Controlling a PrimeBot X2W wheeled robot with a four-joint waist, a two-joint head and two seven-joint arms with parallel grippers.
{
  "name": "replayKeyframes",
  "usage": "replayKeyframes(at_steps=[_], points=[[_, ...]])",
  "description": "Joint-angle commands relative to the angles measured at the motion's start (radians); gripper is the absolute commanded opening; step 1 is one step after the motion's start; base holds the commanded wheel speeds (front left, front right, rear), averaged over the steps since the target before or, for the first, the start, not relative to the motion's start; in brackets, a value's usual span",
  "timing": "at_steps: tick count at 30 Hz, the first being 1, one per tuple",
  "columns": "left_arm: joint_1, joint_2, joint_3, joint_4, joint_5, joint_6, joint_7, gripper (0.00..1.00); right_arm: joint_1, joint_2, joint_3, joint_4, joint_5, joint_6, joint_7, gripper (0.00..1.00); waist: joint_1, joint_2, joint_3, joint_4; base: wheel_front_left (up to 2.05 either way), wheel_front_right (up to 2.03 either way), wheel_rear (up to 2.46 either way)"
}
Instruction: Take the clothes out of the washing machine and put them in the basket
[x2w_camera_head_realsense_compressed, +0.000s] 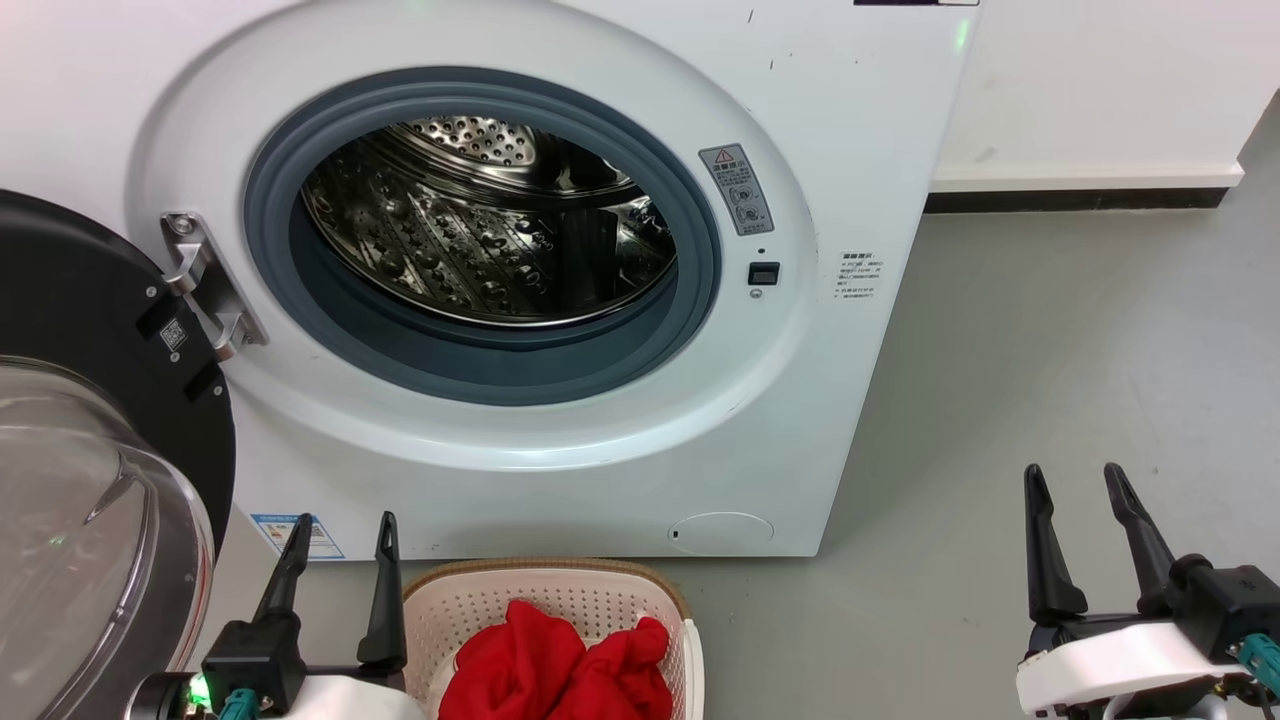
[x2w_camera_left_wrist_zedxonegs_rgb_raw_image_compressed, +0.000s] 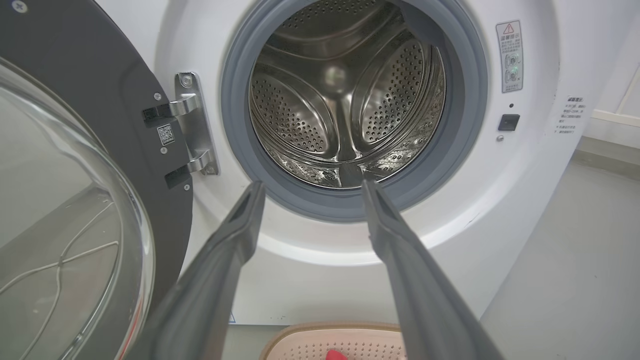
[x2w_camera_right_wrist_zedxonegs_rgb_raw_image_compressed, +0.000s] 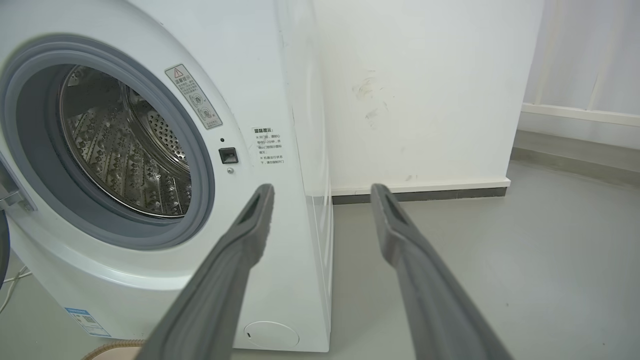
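The white washing machine (x2w_camera_head_realsense_compressed: 560, 420) fills the upper head view, its grey-rimmed porthole open and only bare steel showing in the drum (x2w_camera_head_realsense_compressed: 480, 230). Red clothes (x2w_camera_head_realsense_compressed: 560, 665) lie bunched in the cream basket (x2w_camera_head_realsense_compressed: 470, 600) on the floor below the porthole. My left gripper (x2w_camera_head_realsense_compressed: 343, 530) stands open just left of the basket, nothing between its fingers. Out to the right over the floor, my right gripper (x2w_camera_head_realsense_compressed: 1075, 482) is open and holds nothing. In the left wrist view the drum (x2w_camera_left_wrist_zedxonegs_rgb_raw_image_compressed: 345, 100) shows past my left gripper (x2w_camera_left_wrist_zedxonegs_rgb_raw_image_compressed: 312, 187), with the basket rim (x2w_camera_left_wrist_zedxonegs_rgb_raw_image_compressed: 330, 332) and a red scrap (x2w_camera_left_wrist_zedxonegs_rgb_raw_image_compressed: 336, 355) below.
The black-framed glass door (x2w_camera_head_realsense_compressed: 90, 470) hangs swung open at the left, close beside my left arm. Grey floor (x2w_camera_head_realsense_compressed: 1050, 340) stretches to the right of the machine. A white wall with a dark skirting strip (x2w_camera_head_realsense_compressed: 1080, 198) runs behind it.
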Motion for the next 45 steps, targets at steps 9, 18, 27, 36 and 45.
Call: replayKeyframes(at_steps=[9,18,27,36,45], points=[[0.008,-0.012,0.007,0.011,0.015,0.003,-0.002,1.00,0.011,-0.001,0.005,0.000,-0.001,-0.001,-0.002,1.00,0.0002,-0.0001,0.001,0.000,0.00,0.00,0.00],[-0.002,-0.017,0.019,0.027,0.009,-0.004,-0.002,1.00,0.011,-0.001,0.012,-0.002,-0.005,-0.001,-0.002,1.00,0.0002,-0.0001,0.007,-0.001,0.00,0.00,0.00],[-0.002,-0.021,0.037,0.063,-0.018,-0.002,0.016,0.00,0.010,0.003,0.015,0.030,0.025,0.000,0.010,0.00,0.0002,-0.0001,0.009,-0.001,0.00,0.00,0.00],[-0.027,-0.021,0.044,0.077,-0.227,-0.012,0.069,0.00,-0.008,0.001,0.007,0.042,0.226,0.000,0.059,0.00,0.0002,-0.0001,0.008,0.001,0.00,0.00,0.00],[-0.043,-0.021,0.043,0.082,-0.395,-0.019,0.104,0.00,-0.024,-0.001,0.001,0.051,0.387,0.000,0.099,0.00,0.0002,-0.0001,0.008,0.003,0.00,0.00,0.00]])
